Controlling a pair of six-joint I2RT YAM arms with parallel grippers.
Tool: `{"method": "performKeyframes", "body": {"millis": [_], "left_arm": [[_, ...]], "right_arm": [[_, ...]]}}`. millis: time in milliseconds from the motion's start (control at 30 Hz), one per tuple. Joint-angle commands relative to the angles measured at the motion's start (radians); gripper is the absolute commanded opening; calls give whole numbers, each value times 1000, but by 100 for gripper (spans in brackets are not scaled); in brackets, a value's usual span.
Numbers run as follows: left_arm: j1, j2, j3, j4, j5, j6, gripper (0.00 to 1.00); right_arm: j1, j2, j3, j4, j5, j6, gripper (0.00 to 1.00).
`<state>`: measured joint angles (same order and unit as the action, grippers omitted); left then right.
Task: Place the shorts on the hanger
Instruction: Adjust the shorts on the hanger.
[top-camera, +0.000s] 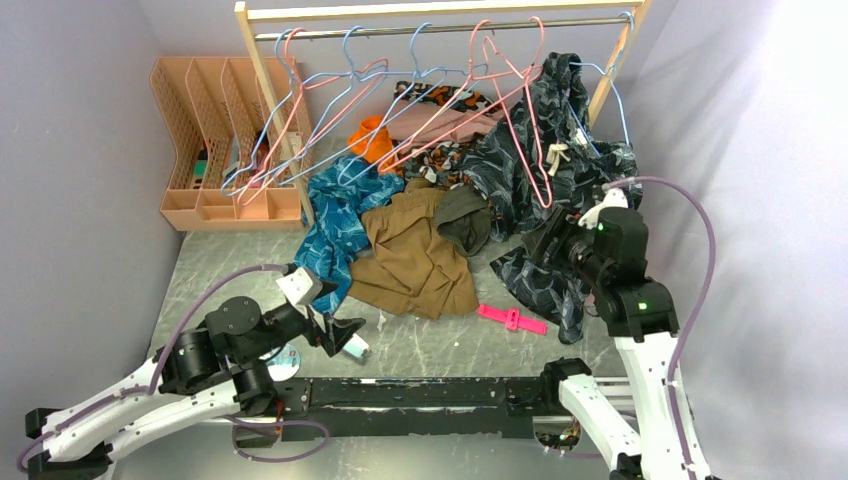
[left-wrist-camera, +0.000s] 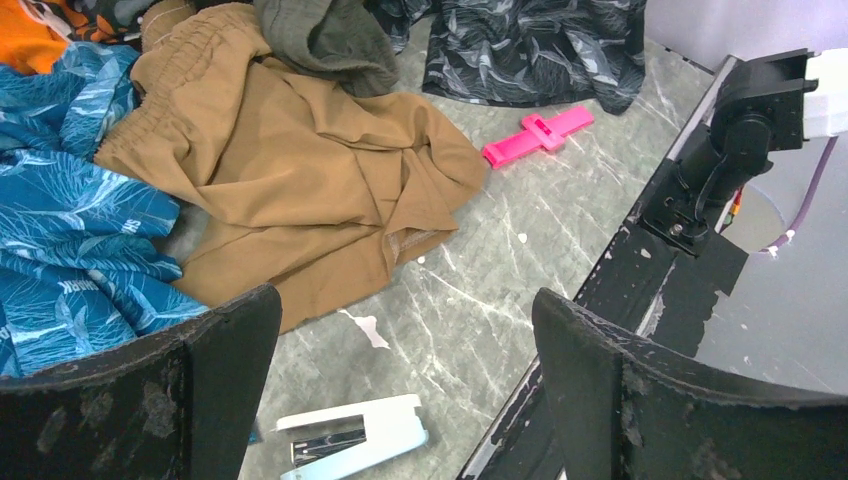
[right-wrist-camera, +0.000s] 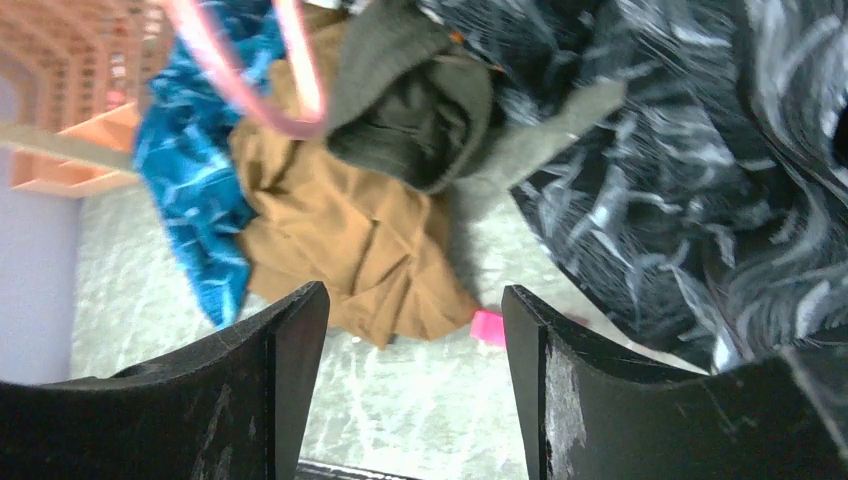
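Observation:
The shorts (top-camera: 535, 170), dark with a pale leaf print and a white drawstring (top-camera: 555, 155), hang at the right end of the rack and trail down onto the table. A light-blue hanger (top-camera: 612, 95) hooks on the rod beside their top; how the fabric sits on it is hidden. My right gripper (top-camera: 548, 240) is at the shorts' lower left edge. In the right wrist view it (right-wrist-camera: 415, 330) is open with nothing between its fingers, and the shorts (right-wrist-camera: 680, 180) fill the upper right. My left gripper (top-camera: 340, 335) is above the table at the near left, open (left-wrist-camera: 405, 330) and holding nothing.
A brown garment (top-camera: 410, 255), a teal one (top-camera: 335, 215) and an olive one (top-camera: 465, 215) lie mid-table. A pink clip (top-camera: 512, 319) lies near the front and a white stapler (left-wrist-camera: 350, 440) below my left fingers. Several pink and blue hangers (top-camera: 350, 90) hang on the rod. A peach file rack (top-camera: 215, 140) stands back left.

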<state>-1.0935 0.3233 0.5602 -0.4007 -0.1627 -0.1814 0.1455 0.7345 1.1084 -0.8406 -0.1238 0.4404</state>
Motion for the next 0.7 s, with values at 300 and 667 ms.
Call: {"method": "performKeyframes", "body": {"millis": [300, 667], "left_arm": [[14, 1, 35, -12, -88, -45, 99], [13, 91, 86, -76, -209, -153, 98]], "right_arm": [[0, 21, -193, 80, 505, 193, 73], [-1, 57, -268, 194, 436, 182, 74]]}}
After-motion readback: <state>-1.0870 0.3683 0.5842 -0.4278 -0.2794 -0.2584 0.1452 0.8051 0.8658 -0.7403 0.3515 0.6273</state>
